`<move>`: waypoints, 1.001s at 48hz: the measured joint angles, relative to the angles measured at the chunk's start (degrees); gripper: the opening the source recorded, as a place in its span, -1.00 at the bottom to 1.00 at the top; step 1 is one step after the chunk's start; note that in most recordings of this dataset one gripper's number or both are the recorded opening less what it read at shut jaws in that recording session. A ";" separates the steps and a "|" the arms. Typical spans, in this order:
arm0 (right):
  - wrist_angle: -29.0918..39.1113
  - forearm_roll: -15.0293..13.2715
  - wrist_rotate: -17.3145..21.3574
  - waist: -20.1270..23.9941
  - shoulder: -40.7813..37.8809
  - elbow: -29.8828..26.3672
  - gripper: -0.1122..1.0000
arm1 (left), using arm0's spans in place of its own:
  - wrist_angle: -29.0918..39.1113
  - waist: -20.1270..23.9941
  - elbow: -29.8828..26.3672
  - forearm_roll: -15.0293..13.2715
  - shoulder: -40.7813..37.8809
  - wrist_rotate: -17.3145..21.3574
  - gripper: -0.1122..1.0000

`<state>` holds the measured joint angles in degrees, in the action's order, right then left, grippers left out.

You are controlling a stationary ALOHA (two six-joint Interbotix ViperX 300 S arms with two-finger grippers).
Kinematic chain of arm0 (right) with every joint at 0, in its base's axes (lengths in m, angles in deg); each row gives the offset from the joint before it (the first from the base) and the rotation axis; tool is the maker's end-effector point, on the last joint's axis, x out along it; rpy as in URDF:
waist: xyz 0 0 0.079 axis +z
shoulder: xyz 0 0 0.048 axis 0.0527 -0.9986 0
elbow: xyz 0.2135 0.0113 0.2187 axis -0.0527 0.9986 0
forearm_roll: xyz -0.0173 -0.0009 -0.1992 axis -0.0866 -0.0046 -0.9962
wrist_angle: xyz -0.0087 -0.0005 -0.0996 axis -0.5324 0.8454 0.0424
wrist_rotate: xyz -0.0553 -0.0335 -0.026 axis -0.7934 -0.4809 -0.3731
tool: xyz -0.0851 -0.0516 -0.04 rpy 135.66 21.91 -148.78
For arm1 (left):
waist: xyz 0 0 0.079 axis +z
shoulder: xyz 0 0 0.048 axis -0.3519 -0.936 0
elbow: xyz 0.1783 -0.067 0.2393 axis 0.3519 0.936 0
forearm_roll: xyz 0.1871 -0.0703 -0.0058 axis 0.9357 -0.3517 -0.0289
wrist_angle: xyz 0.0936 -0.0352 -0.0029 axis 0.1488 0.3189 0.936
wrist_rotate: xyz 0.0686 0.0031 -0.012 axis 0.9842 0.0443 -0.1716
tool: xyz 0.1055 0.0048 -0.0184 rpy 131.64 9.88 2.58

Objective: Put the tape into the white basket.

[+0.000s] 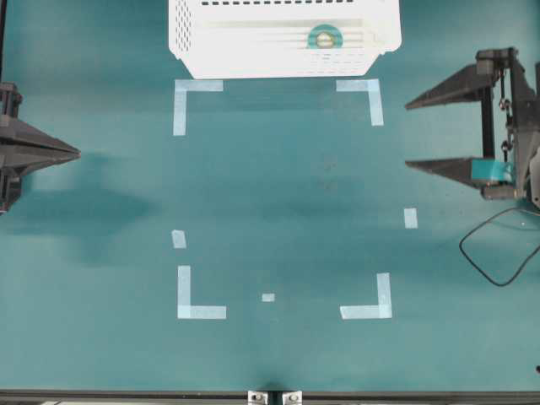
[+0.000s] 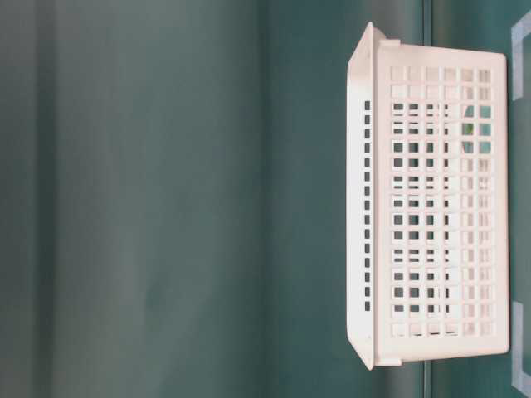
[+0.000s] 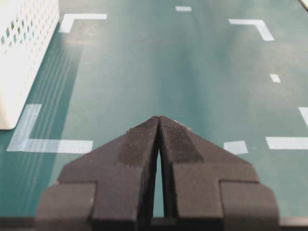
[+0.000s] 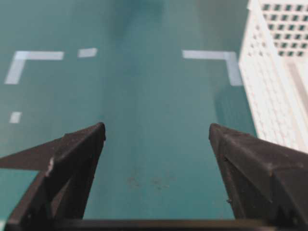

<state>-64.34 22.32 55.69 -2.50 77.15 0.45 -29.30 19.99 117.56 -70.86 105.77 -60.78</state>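
One tape point(image 1: 325, 36) lies inside the white basket point(image 1: 253, 59), top centre. Right gripper point(image 1: 407, 135) is spread wide and empty; left gripper point(image 1: 76, 153) is pressed together.

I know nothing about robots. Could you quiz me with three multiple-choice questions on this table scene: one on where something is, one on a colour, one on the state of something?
1. Where is the tape?
A. inside the white basket
B. on the table's middle
C. in a gripper

2. What colour is the tape roll?
A. red
B. mint green
C. black

3. How do the two grippers stand?
A. both shut
B. both open
C. the left gripper shut, the right gripper open

Answers:
1 A: the overhead view shows the ring lying on the basket's bottom.
2 B: it shows pale green against the white plastic.
3 C: the left wrist view shows fingers pressed together; the right wrist view shows them wide apart with nothing between.
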 measured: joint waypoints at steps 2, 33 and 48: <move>-0.88 -0.18 0.00 0.79 0.18 0.44 0.86 | 0.00 -0.09 0.00 0.00 0.09 0.00 -0.99; -2.37 -5.89 -0.35 2.81 12.66 5.98 0.86 | 0.00 -0.09 0.00 0.00 0.09 0.00 -0.99; 1.58 -6.68 0.00 2.81 22.41 11.87 0.86 | 0.00 -0.09 0.00 0.00 0.09 0.00 -0.99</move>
<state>-62.76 15.64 55.69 0.32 99.56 12.32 -29.30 19.90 117.56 -70.86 105.86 -60.78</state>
